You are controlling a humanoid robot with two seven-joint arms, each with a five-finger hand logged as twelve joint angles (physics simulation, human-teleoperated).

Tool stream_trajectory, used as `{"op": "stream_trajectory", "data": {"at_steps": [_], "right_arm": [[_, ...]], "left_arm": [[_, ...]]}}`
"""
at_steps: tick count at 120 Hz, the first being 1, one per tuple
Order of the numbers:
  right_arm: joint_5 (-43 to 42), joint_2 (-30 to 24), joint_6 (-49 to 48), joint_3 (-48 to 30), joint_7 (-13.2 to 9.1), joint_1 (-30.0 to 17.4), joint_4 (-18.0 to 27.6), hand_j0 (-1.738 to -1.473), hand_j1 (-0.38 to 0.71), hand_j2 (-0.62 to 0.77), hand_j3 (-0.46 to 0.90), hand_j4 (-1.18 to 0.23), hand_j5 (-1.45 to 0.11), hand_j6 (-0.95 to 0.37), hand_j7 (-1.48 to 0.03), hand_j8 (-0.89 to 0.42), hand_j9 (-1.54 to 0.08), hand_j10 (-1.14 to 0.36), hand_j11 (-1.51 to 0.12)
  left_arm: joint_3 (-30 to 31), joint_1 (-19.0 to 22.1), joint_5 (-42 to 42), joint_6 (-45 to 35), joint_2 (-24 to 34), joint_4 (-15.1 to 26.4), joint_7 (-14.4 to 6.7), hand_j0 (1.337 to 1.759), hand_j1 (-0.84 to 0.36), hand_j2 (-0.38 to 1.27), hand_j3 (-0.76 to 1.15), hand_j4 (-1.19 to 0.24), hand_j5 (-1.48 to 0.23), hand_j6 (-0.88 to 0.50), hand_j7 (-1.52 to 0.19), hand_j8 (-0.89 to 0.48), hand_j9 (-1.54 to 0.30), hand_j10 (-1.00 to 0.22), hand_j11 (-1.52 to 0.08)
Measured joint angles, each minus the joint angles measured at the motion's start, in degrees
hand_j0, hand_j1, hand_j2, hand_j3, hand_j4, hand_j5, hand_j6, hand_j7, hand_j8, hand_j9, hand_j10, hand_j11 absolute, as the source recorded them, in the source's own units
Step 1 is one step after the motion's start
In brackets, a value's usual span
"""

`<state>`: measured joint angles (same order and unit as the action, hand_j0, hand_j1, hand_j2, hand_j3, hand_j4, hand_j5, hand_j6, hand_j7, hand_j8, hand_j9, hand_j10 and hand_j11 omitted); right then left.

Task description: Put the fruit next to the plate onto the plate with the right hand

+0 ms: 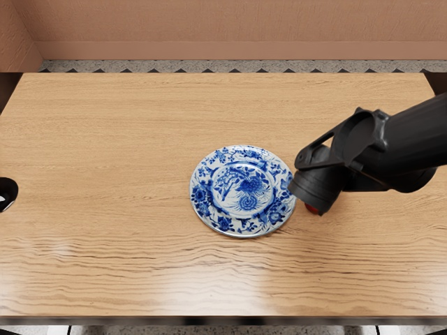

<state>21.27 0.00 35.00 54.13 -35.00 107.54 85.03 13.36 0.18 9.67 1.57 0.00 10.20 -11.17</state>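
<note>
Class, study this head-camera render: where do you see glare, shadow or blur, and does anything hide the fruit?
Head view: sharp throughout, no blur; a pale sheen of glare lies across the table towards its front edge; a thin shadow hugs the near rim of the plate; the right hand covers the fruit, with only a red sliver showing.

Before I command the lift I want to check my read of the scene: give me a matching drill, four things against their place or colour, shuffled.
1. plate
2. fruit
3. right hand
4. left hand

A. only a sliver at the left edge of the view
B. red, mostly hidden under a hand
C. blue and white pattern, centre of the view
D. just right of the plate, over the fruit

Pairs: 1-C, 2-B, 3-D, 4-A
</note>
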Motion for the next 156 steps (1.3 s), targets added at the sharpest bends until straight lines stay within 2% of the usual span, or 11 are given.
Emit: {"op": "stream_trajectory", "data": {"at_steps": [27, 105, 115, 120, 129, 133, 135, 143, 149, 150, 156], "right_arm": [[-0.5, 0.0, 0.0, -0.2, 0.0, -0.4, 0.5, -1.658, -0.01, -0.06, 0.00, -0.29, -0.37, -0.29, -0.37, -0.29, -0.37, -0.29, -0.37], [-5.2, 0.0, 0.0, -2.3, 0.0, -1.5, 0.7, -1.658, 0.03, -0.06, 0.00, -0.32, -0.41, -0.32, -0.41, -0.32, -0.41, -0.32, -0.41], [-5.2, 0.0, 0.0, -2.7, 0.0, -1.9, 0.7, -1.658, 0.18, -0.09, 0.00, -0.44, -0.57, -0.44, -0.57, -0.44, -0.57, -0.44, -0.57], [-5.2, 0.0, 0.0, -2.8, -0.1, -2.2, 0.7, -1.655, 0.23, -0.06, 0.00, -0.51, -0.67, -0.52, -0.67, -0.40, -0.68, -0.46, -0.67], [-5.5, 0.0, -0.1, -3.0, -0.4, -2.4, 0.7, -1.646, 0.26, -0.04, 0.00, -0.62, -0.82, -0.45, -0.81, -0.31, -0.82, -0.40, -0.83], [-5.6, 0.0, -0.1, -3.0, -0.4, -2.5, 0.7, -1.642, 0.27, -0.03, 0.00, -0.63, -0.83, -0.43, -0.86, -0.28, -0.88, -0.39, -0.88], [-5.6, 0.0, -0.1, -3.0, -0.5, -2.5, 0.7, -1.640, 0.28, -0.04, 0.00, -0.64, -0.92, -0.42, -0.88, -0.27, -0.90, -0.38, -0.91], [-5.7, 0.0, -0.2, -3.1, -0.6, -2.6, 0.7, -1.631, 0.27, -0.06, 0.00, -0.63, -0.93, -0.39, -0.95, -0.23, -0.99, -0.36, -0.99], [-5.8, 0.0, -0.2, -3.0, -0.7, -2.6, 0.7, -1.626, 0.25, -0.05, 0.00, -0.67, -0.88, -0.40, -0.98, -0.23, -1.03, -0.35, -1.04], [-5.8, 0.0, -0.2, -3.0, -0.7, -2.6, 0.7, -1.626, 0.24, 0.01, 0.00, -0.68, -0.86, -0.40, -0.99, -0.23, -1.03, -0.35, -1.04], [-5.7, 0.0, -0.1, -2.9, -0.4, -2.7, 0.8, -1.631, 0.25, 0.14, 0.00, -0.71, -0.89, -0.50, -1.02, -0.28, -1.06, -0.41, -1.07]], "left_arm": [[0.0, 0.0, 0.0, 0.0, 0.0, 0.0, 0.0, 1.658, 0.35, 0.00, 0.00, 0.00, 0.00, 0.00, 0.00, 0.00, 0.00, 0.00, 0.00], [0.0, 0.0, 0.0, 0.0, 0.0, 0.0, 0.0, 1.658, 0.35, 0.00, 0.00, 0.00, 0.00, 0.00, 0.00, 0.00, 0.00, 0.00, 0.00], [0.0, 0.0, 0.0, 0.0, 0.0, 0.0, 0.0, 1.658, 0.35, 0.00, 0.00, 0.00, 0.00, 0.00, 0.00, 0.00, 0.00, 0.00, 0.00], [0.0, 0.0, 0.0, 0.0, 0.0, 0.0, 0.0, 1.658, 0.35, 0.00, 0.00, 0.00, 0.00, 0.00, 0.00, 0.00, 0.00, 0.00, 0.00], [0.0, 0.0, 0.0, 0.0, 0.0, 0.0, 0.0, 1.658, 0.35, 0.00, 0.00, 0.00, 0.00, 0.00, 0.00, 0.00, 0.00, 0.00, 0.00], [0.0, 0.0, 0.0, 0.0, 0.0, 0.0, 0.0, 1.658, 0.35, 0.00, 0.00, 0.00, 0.00, 0.00, 0.00, 0.00, 0.00, 0.00, 0.00], [0.0, 0.0, 0.0, 0.0, 0.0, 0.0, 0.0, 1.658, 0.35, 0.00, 0.00, 0.00, 0.00, 0.00, 0.00, 0.00, 0.00, 0.00, 0.00], [0.0, 0.0, 0.0, 0.0, 0.0, 0.0, 0.0, 1.658, 0.35, 0.00, 0.00, 0.00, 0.00, 0.00, 0.00, 0.00, 0.00, 0.00, 0.00], [0.0, 0.0, 0.0, 0.0, 0.0, 0.0, 0.0, 1.658, 0.35, 0.00, 0.00, 0.00, 0.00, 0.00, 0.00, 0.00, 0.00, 0.00, 0.00], [0.0, 0.0, 0.0, 0.0, 0.0, 0.0, 0.0, 1.658, 0.35, 0.00, 0.00, 0.00, 0.00, 0.00, 0.00, 0.00, 0.00, 0.00, 0.00], [0.0, 0.0, 0.0, 0.0, 0.0, 0.0, 0.0, 1.658, 0.35, 0.00, 0.00, 0.00, 0.00, 0.00, 0.00, 0.00, 0.00, 0.00, 0.00]]}}
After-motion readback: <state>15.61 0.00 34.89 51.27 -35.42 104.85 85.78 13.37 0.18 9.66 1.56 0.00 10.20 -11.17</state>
